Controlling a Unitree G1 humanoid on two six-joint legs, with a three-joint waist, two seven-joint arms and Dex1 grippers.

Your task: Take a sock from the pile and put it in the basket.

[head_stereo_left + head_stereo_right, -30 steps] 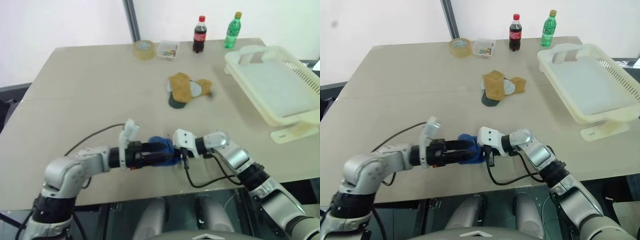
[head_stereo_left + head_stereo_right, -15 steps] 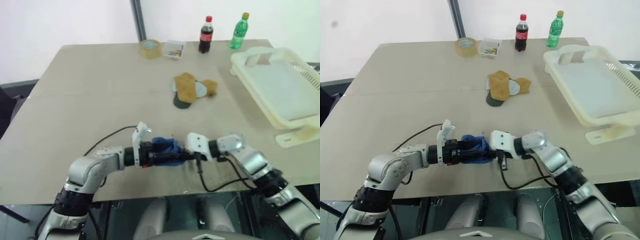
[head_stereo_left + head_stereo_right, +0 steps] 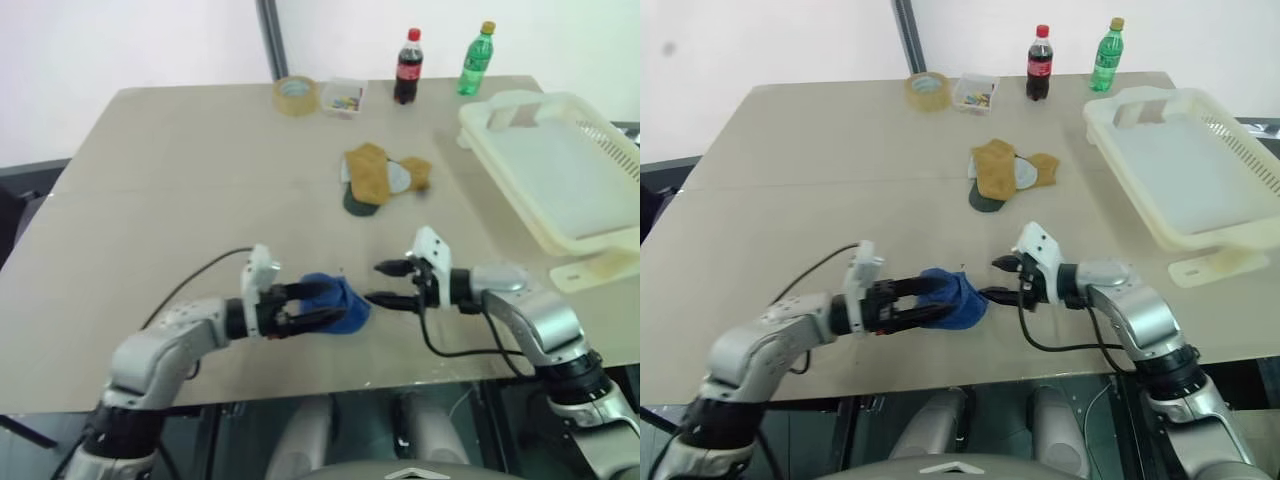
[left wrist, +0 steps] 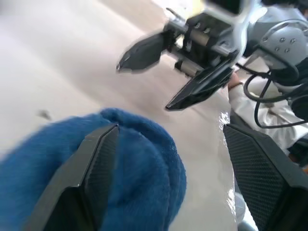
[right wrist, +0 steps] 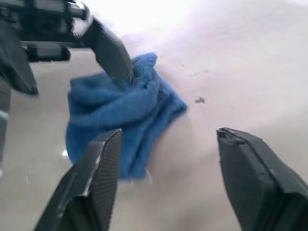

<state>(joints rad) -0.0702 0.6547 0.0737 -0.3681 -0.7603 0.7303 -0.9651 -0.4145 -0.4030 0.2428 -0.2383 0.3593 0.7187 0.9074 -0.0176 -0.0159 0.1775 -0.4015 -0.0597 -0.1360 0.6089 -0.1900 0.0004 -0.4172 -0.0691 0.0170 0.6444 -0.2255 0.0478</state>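
The blue sock (image 3: 345, 308) is bunched up near the table's front edge, at the tips of my left gripper (image 3: 328, 302). That gripper's jaws stand wide. In the left wrist view the sock (image 4: 139, 168) lies behind one finger (image 4: 96, 163), and bare table shows between it and the other finger. My right gripper (image 3: 374, 283) is open just right of the sock, a small gap away, with nothing in it. The pile (image 3: 375, 175) of mustard, dark green and pale socks lies mid-table. The cream basket (image 3: 600, 240) stands at the right edge.
A tape roll (image 3: 295, 95), a small clear box (image 3: 343, 97), a cola bottle (image 3: 405, 68) and a green bottle (image 3: 477, 60) line the far edge. Black cables trail from both wrists onto the table.
My right gripper has opened, let go of the sock and drawn back to the right. The sock stays at the left gripper's fingers.
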